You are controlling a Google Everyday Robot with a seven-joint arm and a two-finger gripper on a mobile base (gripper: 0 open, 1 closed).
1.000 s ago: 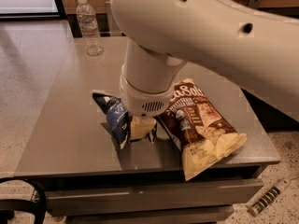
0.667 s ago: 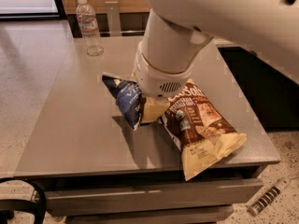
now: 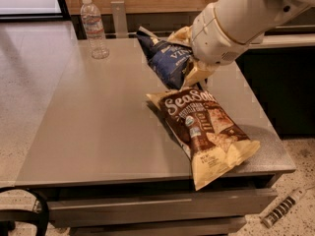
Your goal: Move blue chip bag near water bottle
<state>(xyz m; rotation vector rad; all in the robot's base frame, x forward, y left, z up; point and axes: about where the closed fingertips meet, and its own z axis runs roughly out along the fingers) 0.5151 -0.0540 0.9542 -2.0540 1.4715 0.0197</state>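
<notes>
My gripper [image 3: 186, 58] is shut on the blue chip bag [image 3: 165, 60], a dark navy foil bag with white lettering. It holds the bag lifted above the table, tilted, over the middle back part. One cream fingertip [image 3: 197, 74] shows below the bag, another [image 3: 179, 35] above it. The water bottle [image 3: 93, 27], clear with a white cap, stands upright at the table's far left corner, well to the left of the bag. The white arm [image 3: 246, 14] comes in from the upper right.
A larger brown and yellow "Sea Salt" bag [image 3: 204, 132] lies on the grey table [image 3: 98, 122] near its front right corner, just below the held bag. A wooden wall and dark counter run behind. A black object [image 3: 22, 213] sits at the lower left.
The gripper has lifted the blue chip bag off the table and carried it back and up, away from the brown bag. The bottle and the brown bag have stayed put.
</notes>
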